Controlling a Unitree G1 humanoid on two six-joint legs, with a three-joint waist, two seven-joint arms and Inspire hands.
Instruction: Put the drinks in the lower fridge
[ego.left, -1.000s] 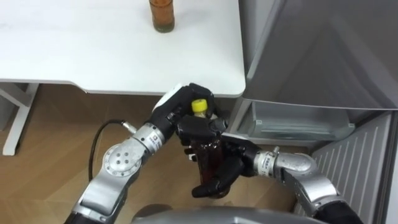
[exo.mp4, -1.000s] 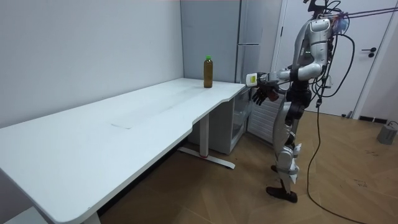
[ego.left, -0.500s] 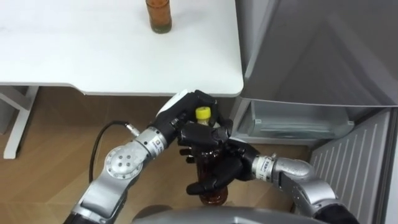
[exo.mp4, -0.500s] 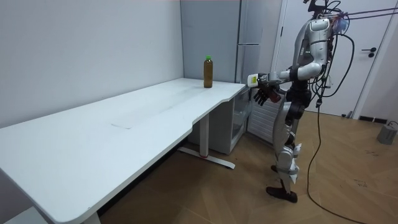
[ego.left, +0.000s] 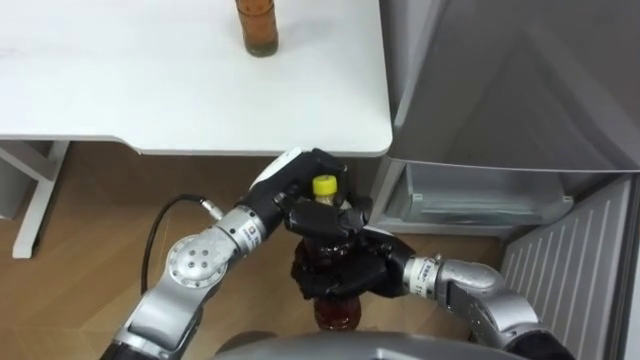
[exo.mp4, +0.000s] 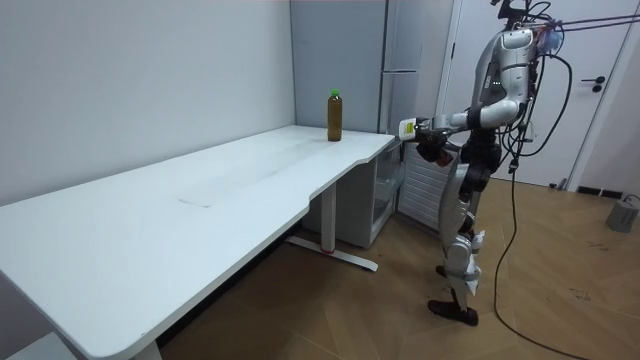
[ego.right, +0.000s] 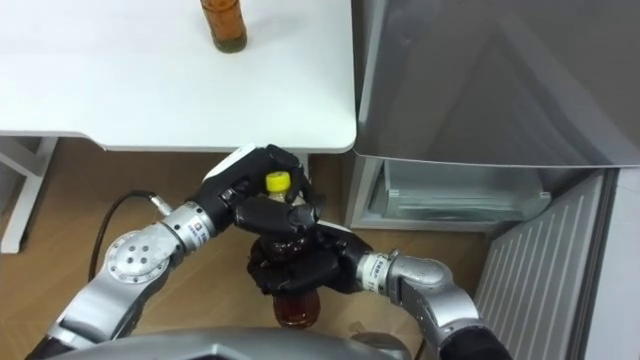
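Left hand (ego.left: 296, 183): fingers curled round the neck of the bottle (ego.left: 337, 311), which is yellow-capped, upright and just left of the fridge (ego.left: 480, 195) with its lower compartment open. Right hand (ego.left: 352, 276): fingers closing round the bottle's body.

Judgement: right hand should carry the full weight before left releases; keep the bottle upright going in.

White counter (ego.left: 150, 90) left of the fridge, second bottle (ego.left: 257, 25) on it. Wood floor (ego.left: 90, 230).

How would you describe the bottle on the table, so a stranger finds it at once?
Find the white table beside the grey fridge. Near its fridge end stands the green-capped bottle, untouched; the yellow-capped bottle is gripped by the left hand, the right hand closing round it, off the table.
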